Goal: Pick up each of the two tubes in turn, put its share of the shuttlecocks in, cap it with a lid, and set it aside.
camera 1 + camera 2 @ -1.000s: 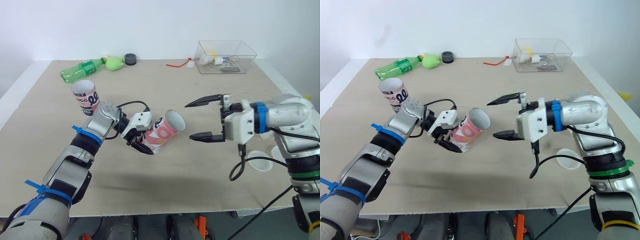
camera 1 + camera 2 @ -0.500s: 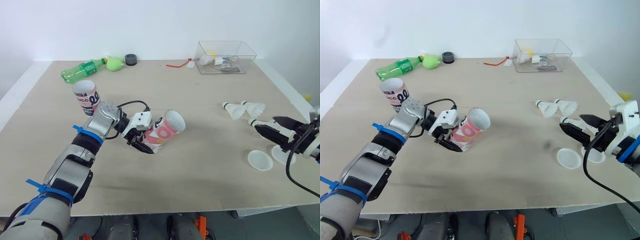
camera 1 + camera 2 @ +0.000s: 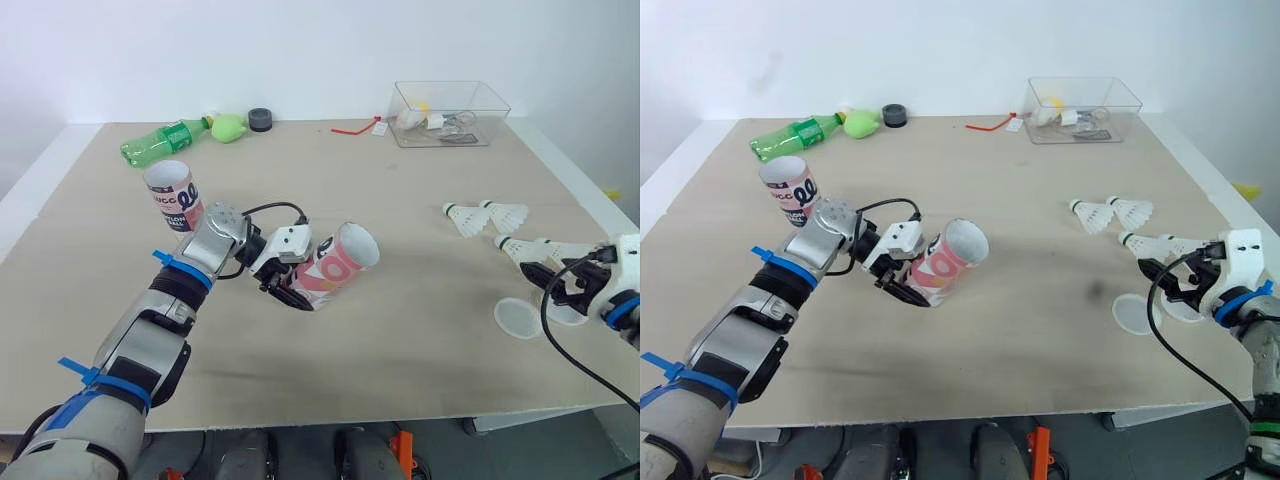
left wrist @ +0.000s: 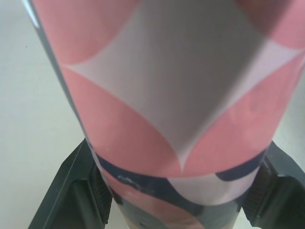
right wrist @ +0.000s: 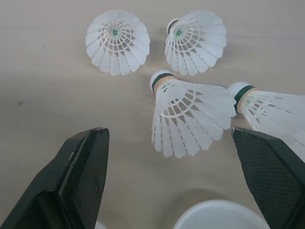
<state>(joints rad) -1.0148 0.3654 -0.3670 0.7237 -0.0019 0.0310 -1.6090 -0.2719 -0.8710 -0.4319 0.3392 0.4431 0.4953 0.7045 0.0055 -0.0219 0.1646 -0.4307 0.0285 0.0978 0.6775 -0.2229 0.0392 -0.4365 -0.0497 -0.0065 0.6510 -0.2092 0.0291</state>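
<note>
The right arm has pulled back from the middle of the tan tabletop to its right edge, and the left arm has carried its tube a little rightward. That pink-and-white cardboard tube is tilted with its open mouth up, pinched near its base by the left end effector. A second pink-and-white tube stands upright farther back on the left. The right end effector is spread wide over two of the four white plastic shuttlecocks, just beside a round white lid.
</note>
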